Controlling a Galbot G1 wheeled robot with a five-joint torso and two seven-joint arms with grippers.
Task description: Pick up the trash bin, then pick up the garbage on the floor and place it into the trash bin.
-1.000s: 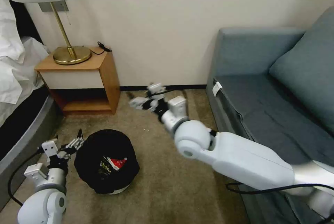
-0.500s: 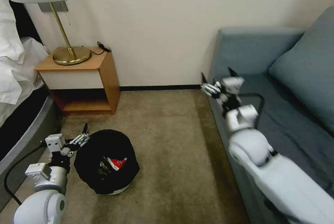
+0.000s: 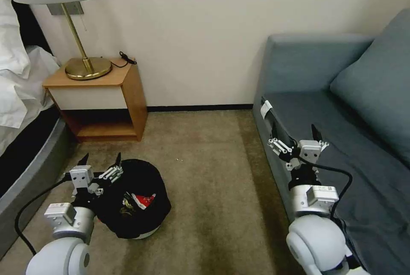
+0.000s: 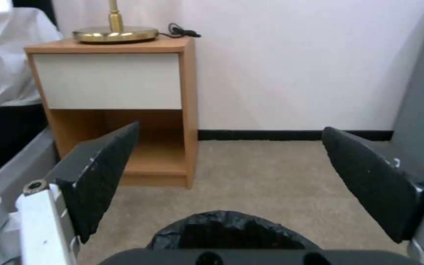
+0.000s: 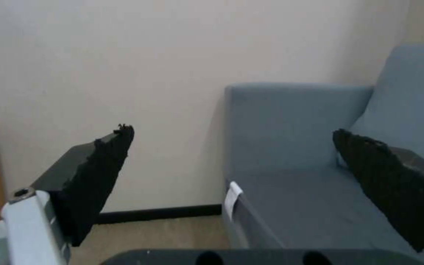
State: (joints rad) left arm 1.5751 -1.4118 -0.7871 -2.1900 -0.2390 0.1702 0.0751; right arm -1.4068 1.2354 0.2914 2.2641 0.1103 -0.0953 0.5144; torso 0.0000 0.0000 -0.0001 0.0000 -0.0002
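Low in the left of the head view, the trash bin [image 3: 136,206] sits on the beige carpet [image 3: 213,189], its crinkled black bag holding a red snack packet [image 3: 146,200] and a darker piece of litter beside it. Just left of the bin's rim, the left gripper [image 3: 101,165] hovers with its fingers spread wide and nothing between them; from the left wrist view the bin's black rim [image 4: 228,229] lies at the bottom centre, below the gap between the two dark fingers [image 4: 105,173]. At the lower right of the head view, the right gripper [image 3: 294,137] is raised over the front edge of the blue-grey sofa [image 3: 341,138], its fingers also spread apart and empty. A wooden nightstand [image 3: 100,95] with a brass lamp [image 3: 83,59] stands at upper left, against the wall.
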